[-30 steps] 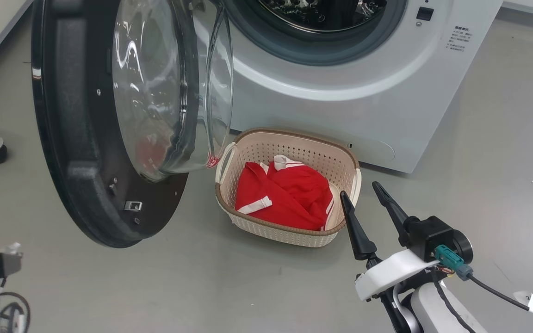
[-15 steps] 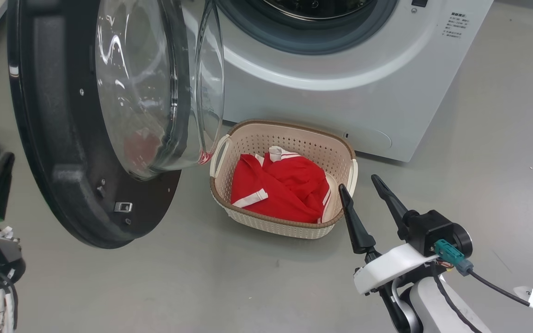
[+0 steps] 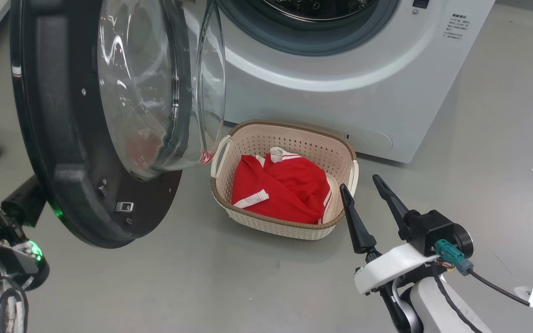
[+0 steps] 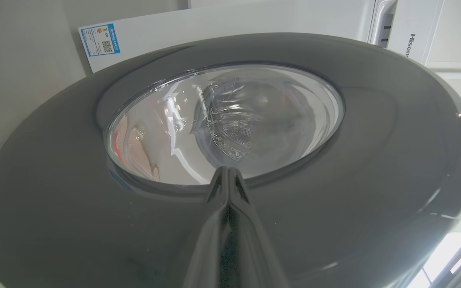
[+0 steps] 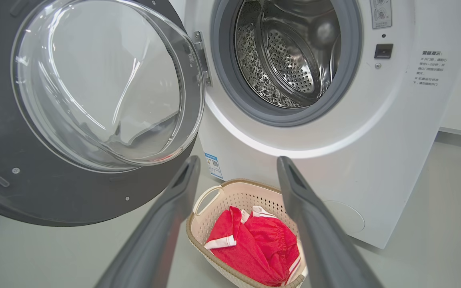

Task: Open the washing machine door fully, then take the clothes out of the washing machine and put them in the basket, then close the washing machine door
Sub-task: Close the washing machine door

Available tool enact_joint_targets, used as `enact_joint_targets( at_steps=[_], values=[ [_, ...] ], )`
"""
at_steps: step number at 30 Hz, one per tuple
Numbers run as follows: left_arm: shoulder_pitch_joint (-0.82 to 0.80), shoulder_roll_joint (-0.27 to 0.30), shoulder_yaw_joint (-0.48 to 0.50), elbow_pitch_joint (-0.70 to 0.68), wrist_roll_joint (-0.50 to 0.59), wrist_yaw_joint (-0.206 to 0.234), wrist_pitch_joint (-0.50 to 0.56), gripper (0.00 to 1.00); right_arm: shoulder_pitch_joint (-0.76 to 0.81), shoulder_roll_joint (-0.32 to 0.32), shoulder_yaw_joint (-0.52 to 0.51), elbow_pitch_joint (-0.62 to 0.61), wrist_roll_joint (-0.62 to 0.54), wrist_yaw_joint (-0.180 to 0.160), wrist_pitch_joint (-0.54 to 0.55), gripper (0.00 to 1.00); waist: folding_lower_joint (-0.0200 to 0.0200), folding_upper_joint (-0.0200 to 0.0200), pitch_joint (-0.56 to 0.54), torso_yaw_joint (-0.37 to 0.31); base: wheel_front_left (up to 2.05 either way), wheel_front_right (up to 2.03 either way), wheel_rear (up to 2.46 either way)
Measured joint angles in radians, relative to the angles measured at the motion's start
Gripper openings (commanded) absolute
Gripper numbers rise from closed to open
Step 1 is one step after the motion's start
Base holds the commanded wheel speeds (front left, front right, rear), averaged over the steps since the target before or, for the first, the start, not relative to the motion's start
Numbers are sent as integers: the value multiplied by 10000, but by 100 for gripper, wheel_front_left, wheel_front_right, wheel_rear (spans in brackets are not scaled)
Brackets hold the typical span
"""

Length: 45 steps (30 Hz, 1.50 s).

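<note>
Left pincer (image 4: 228, 180): shut tight, its two fingers pressed together with nothing between them. It points at the shiny outer side of the door, on the black rim just under the glass. I cannot tell if it touches.
Right pincer (image 3: 359, 182): wide open and holding nothing. It hangs over the floor (image 3: 201, 286), near the right end of the basket, and points at the washing machine.
Washing machine door (image 3: 63, 138): swung open at the left of the machine. Its clear glass bowl bulges toward the basket.
Washing machine (image 3: 340, 101): big and white, with a shiny steel drum (image 5: 286, 60) inside the round hole.
Clothes (image 3: 285, 189): red with white stripes, bunched up inside the basket.
Basket (image 3: 294, 143): cream with a brown rim, on the grey floor right in front of the machine, just beside the open door.
</note>
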Motion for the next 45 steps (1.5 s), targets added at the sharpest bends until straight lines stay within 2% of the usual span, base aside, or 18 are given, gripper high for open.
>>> enact_joint_targets(
  at_steps=[12, 23, 36, 45],
  values=[
    [528, -56, -253, -617, -541, 25, 949, 0, 1, 2, 59, 19, 4, 2, 0, 100, 0, 0, -110, 31, 0, 0, 0],
    [972, -353, -198, -1141, -849, 113, 1195, 0, 0, 0, 360, 23, 167, 8, 0, 100, 0, 0, -194, -115, 0, 0, 0],
    [1323, -447, -251, -1772, -1158, 117, 1406, 0, -42, 2, 439, 13, 238, -4, 0, 100, 0, 0, -165, -900, 0, 0, 0],
    [1370, -623, -422, -2173, -1302, 125, 1490, 0, -103, 2, 328, -107, 249, -226, 0, 100, 0, 0, -36, -1808, 0, 0, 0]
  ],
)
